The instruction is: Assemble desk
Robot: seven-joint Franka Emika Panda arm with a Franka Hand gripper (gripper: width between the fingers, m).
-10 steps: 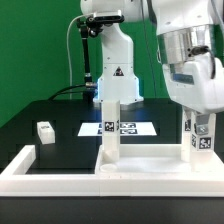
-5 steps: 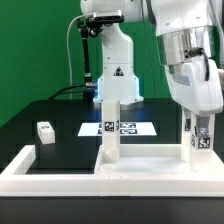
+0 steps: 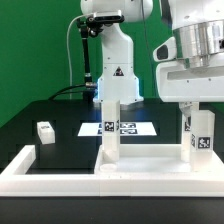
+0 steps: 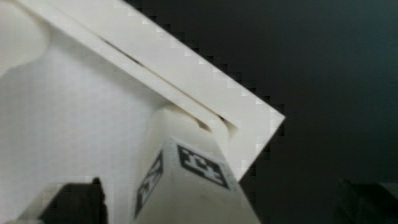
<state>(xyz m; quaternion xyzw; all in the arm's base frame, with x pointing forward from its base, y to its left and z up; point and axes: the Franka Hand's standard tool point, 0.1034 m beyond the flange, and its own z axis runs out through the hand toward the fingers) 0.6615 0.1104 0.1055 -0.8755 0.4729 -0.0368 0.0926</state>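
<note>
- Nearest in the exterior view runs the long low white border wall point(image 3: 50, 168), crossing the front of the black worktop point(image 3: 60, 115) and turning back along the exterior view's left.
- Just behind that wall, toward the exterior view's right, lies the desk top point(image 3: 150, 165), a white tray with a raised rim, set against the wall.
- Three short square white legs stand upright on the desk top: the left leg point(image 3: 110, 125) at its left corner and the right leg point(image 3: 201, 135) near its right end with the third just behind it, each with a black-and-white tag on its face.
- The tool point(image 3: 197, 108) hangs directly above the right leg, its jaws spread wide and released; nothing is held, and the leg stands on its own below it.
- The wrist view looks down on the leg point(image 4: 205, 165) and its tags against the white rim of the desk top point(image 4: 160, 70), with one dark fingertip point(image 4: 71, 200) at each side, apart from the leg.
- On the exterior view's left, well apart from the desk top, a loose leg point(image 3: 45, 132) lies on the worktop.
- Behind the left leg lies the marker board point(image 3: 135, 128), flat on the worktop.
- Farthest back stands the arm's white base point(image 3: 115, 60) before a green backdrop point(image 3: 30, 50).
</note>
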